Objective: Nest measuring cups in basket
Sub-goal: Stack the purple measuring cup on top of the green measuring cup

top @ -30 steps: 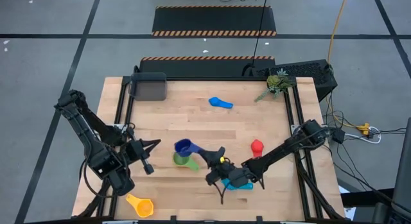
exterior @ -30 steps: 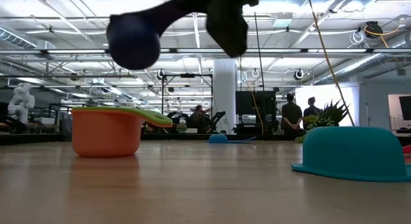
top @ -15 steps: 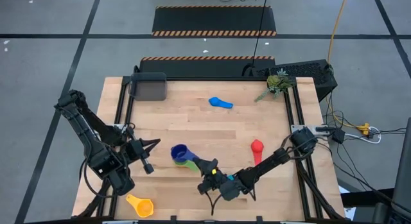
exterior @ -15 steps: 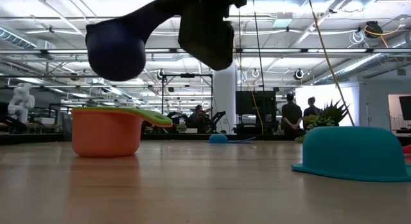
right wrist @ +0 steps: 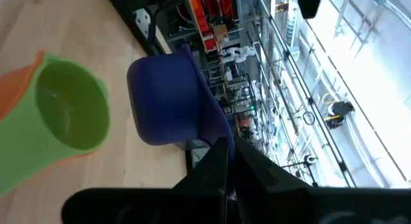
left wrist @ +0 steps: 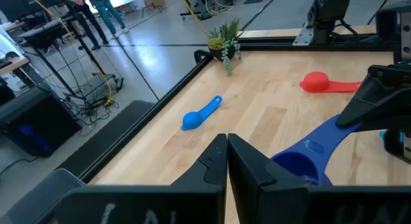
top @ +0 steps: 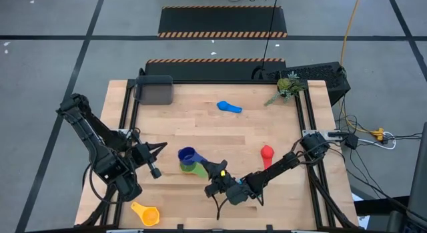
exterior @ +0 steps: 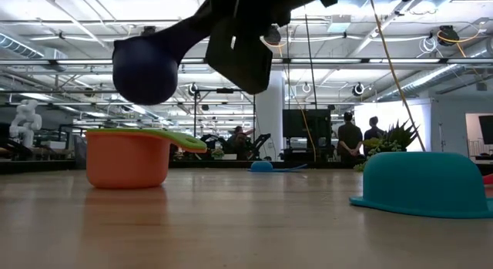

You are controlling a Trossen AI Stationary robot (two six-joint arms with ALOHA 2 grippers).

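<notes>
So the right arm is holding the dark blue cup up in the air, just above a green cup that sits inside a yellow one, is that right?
Nearly. The right gripper does hold the dark blue cup in the air above the green cup, but that green cup sits inside an orange cup, not a yellow one. The low view shows it. The yellow cup lies alone near the table's front edge.

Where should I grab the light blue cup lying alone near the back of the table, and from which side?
Grip the light blue cup by its flat handle, coming straight down from above. It lies bowl-down, dome up, so the rounded bowl offers no edge, while the handle lies flat, pointing toward the plant sprig side. Nothing stands near it.
</notes>
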